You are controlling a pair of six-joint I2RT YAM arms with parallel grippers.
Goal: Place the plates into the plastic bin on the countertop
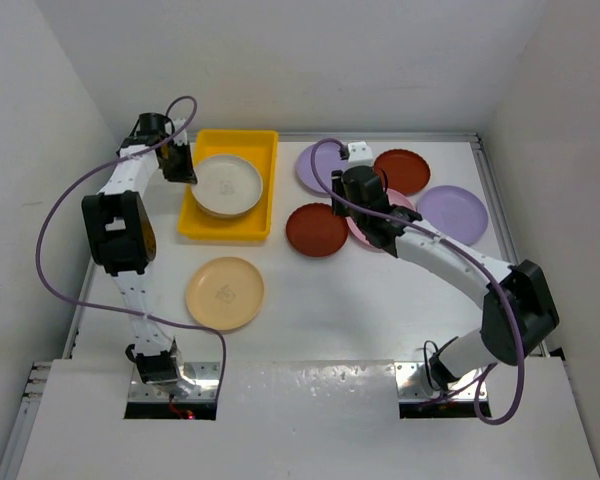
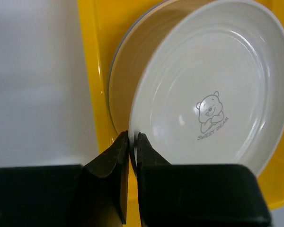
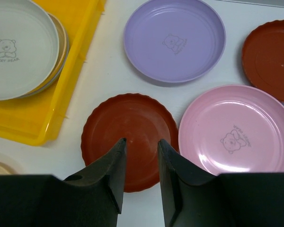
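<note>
The yellow plastic bin sits at the back left of the white countertop. In it a cream plate leans tilted on a tan plate. My left gripper is shut on the cream plate's near rim, at the bin's left wall. Further right my right gripper hangs open and empty above a dark red-brown plate. Beside that plate lie a pink plate, a lilac plate and a second red-brown plate.
A tan-yellow plate lies alone in front of the bin. Another lilac plate sits at the far right near the metal rail. White walls close in at the left, back and right.
</note>
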